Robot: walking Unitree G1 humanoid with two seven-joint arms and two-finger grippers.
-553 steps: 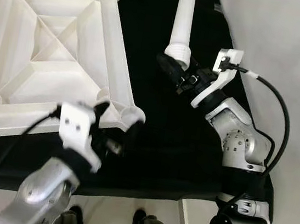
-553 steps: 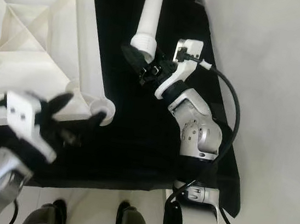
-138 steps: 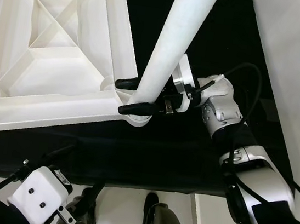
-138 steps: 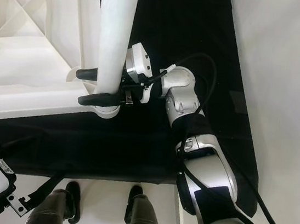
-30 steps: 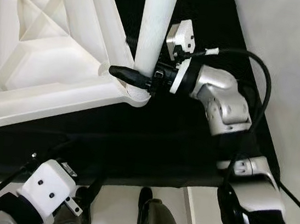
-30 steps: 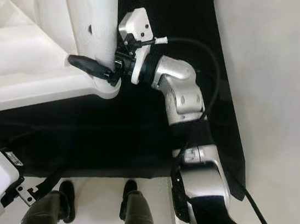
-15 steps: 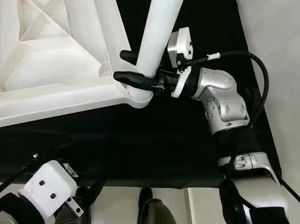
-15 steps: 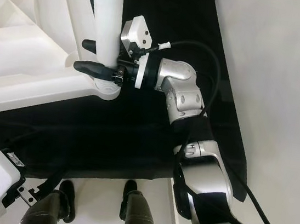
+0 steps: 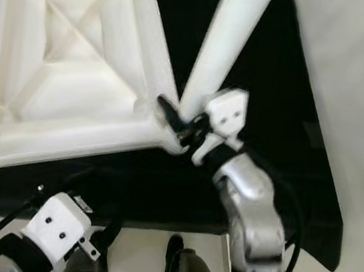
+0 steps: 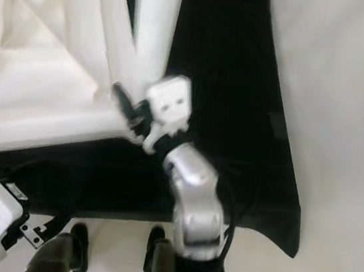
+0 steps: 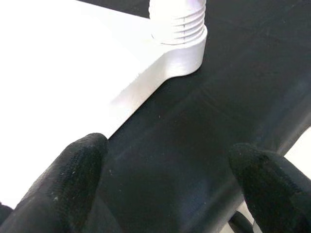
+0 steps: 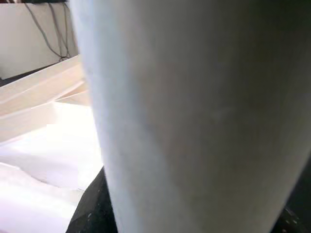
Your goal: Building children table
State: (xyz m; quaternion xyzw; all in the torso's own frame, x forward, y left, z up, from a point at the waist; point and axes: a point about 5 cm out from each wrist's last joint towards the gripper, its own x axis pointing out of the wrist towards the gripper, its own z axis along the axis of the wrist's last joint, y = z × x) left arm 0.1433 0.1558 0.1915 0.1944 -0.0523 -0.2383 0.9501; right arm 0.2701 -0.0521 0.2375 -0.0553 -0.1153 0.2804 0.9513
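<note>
The white children's table top (image 9: 61, 86) lies upside down on black cloth, its ribbed underside facing up. A white table leg (image 9: 228, 41) rises from the near right corner socket (image 9: 168, 142), leaning up and to the right. My right gripper (image 9: 174, 120) is shut on the leg just above the socket, and the leg (image 12: 194, 116) looms close in the right wrist view. My left gripper (image 11: 167, 162) hangs open low at the left, near the table's front edge. Its fingers (image 11: 77, 179) frame the leg's threaded end (image 11: 177, 26) sitting in the socket.
Black cloth (image 9: 264, 120) covers the work surface and ends at a front edge (image 9: 177, 226) near my body. Pale floor (image 9: 357, 78) lies to the right. A person's legs and feet (image 9: 181, 270) show at the bottom. The picture is blurred by motion.
The right wrist has turned around the leg, so its white camera block now faces up, and the forearm has swung in under it. The leg leans further right. The left arm has moved lower.
</note>
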